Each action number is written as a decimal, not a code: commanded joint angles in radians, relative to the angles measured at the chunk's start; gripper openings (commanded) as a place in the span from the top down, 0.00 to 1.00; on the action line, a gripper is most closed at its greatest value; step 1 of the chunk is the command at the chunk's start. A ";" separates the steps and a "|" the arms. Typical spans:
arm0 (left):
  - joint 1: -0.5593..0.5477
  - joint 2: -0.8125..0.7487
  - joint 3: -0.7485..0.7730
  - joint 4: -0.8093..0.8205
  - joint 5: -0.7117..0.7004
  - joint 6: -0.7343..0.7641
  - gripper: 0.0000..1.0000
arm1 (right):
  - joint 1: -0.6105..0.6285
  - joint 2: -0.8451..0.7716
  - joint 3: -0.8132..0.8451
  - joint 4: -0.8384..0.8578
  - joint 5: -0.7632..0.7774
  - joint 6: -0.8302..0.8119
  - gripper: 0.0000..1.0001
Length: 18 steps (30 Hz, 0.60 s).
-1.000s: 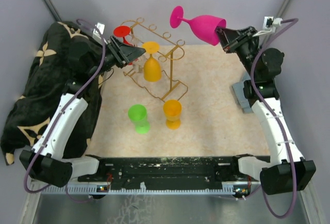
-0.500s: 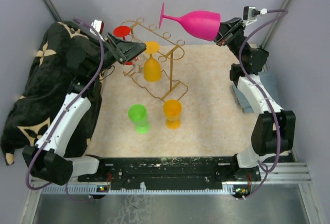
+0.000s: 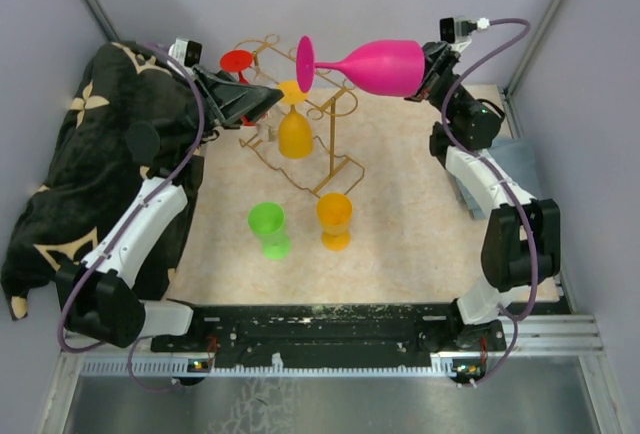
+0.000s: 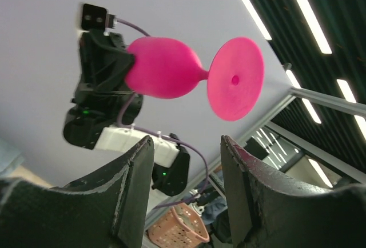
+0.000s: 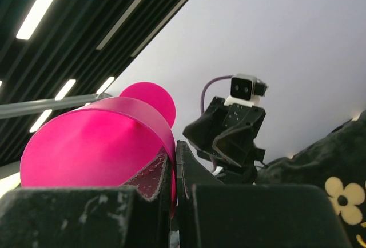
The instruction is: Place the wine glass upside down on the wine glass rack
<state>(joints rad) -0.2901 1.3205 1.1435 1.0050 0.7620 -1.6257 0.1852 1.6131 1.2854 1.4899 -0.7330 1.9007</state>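
Left edge: black cloth with gold flowers (image 3: 60, 184), bunched up beside the table (image 3: 420, 234).

Left gripper (image 3: 266, 101) is raised at the rack's left end and points right. Jaws are part open with nothing in them. In the left wrist view the two fingers (image 4: 132, 171) stand well apart. The pink glass shows in the gap above them, clear of both fingers, with its foot turned toward the camera.

A red glass (image 3: 237, 60) sits at the far-left corner of the wine glass rack (image 3: 322, 139), mostly hidden by the left gripper. The rack stands on the table, far side, left of centre. A yellow glass (image 3: 295, 134) hangs in it, bowl down and foot up in the loops. A green glass (image 3: 268, 229) and an orange glass (image 3: 334, 219) stand on the table near the front of the rack, just beside each other.

The wine glass (image 3: 375, 64), pink, is in the air, lying on its side over the rack's far-right loops. Its foot points left toward the left gripper and its bowl mouth points right. It is not seated in any loop. From above, the foot reads just beside the yellow glass's foot. I cannot tell whether they touch.

Right gripper (image 3: 428, 70): jaws are closed down on the wine glass rim. In the right wrist view one finger (image 5: 150, 176) is inside the bowl and the other outside, pinching the wall between them.
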 commanded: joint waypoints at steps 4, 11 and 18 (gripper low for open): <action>0.000 -0.020 -0.017 0.236 0.026 -0.161 0.43 | 0.105 -0.004 0.040 0.183 -0.025 -0.039 1.00; 0.000 -0.053 -0.020 0.236 0.026 -0.170 0.44 | 0.150 0.030 0.056 0.188 -0.005 -0.049 1.00; -0.001 -0.079 -0.035 0.261 0.027 -0.200 0.43 | 0.190 0.078 0.074 0.167 -0.002 -0.083 1.00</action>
<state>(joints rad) -0.2901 1.2716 1.1194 1.2068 0.7769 -1.8034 0.3462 1.6752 1.3033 1.5009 -0.7559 1.8503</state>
